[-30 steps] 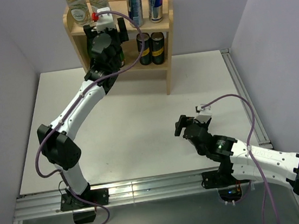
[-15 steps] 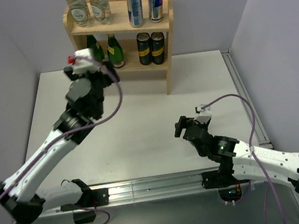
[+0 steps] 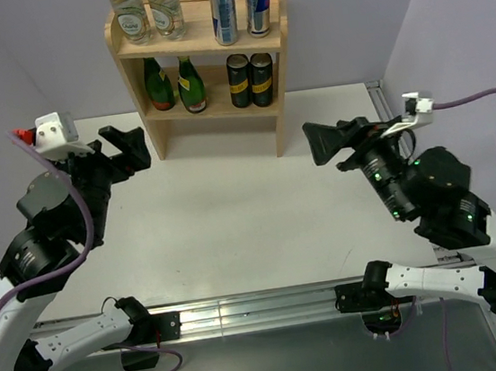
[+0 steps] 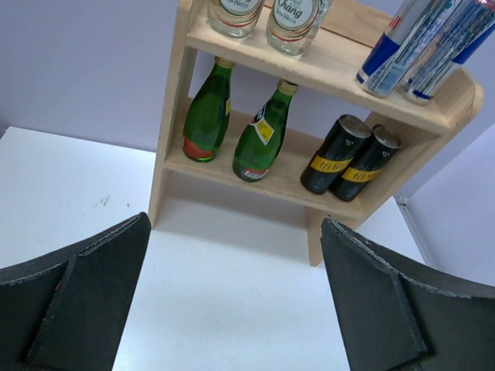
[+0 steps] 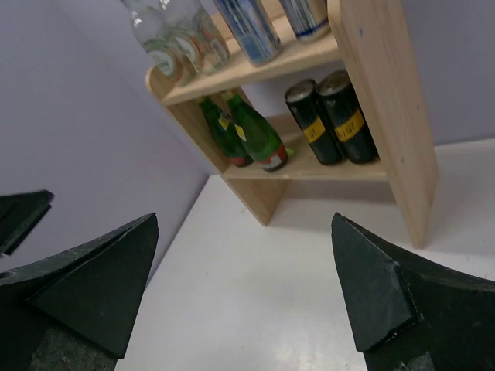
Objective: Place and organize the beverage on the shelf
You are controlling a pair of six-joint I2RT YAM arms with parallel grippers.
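- Top external: finds the shelf [image 3: 279,100] at the far side of the table [image 3: 235,223], against the back wall. Counts two clear glass bottles [image 3: 129,10] and two silver-and-blue cans [image 3: 224,9] on the top board. Counts two green bottles [image 3: 159,86] and two black cans [image 3: 250,80] on the lower tier. Notes all upright and set in pairs, with no drink loose on the table.
- Same view: records the left gripper [image 3: 126,153] and the right gripper [image 3: 326,144] high over the table, well apart from the shelf, each spread wide and carrying nothing.
- Left wrist: confirms both fingers [image 4: 85,294] splayed to the frame's edges, with only bare table and the shelf front between them.
- Right wrist: confirms the like, fingers [image 5: 85,286] far apart and nothing gripped. Views the shelf from its right side.
- Judges the placing complete on this evidence.
- Rates the glass bottles rigid, smooth, fairly heavy and breakable. Advises a firm hold across the body, not the neck.
- Rates the cans light, thin-walled, slippery and easily dented. Advises a gentle hold at mid-height.
- Warns of close neighbours in each pair and low headroom on the lower tier.
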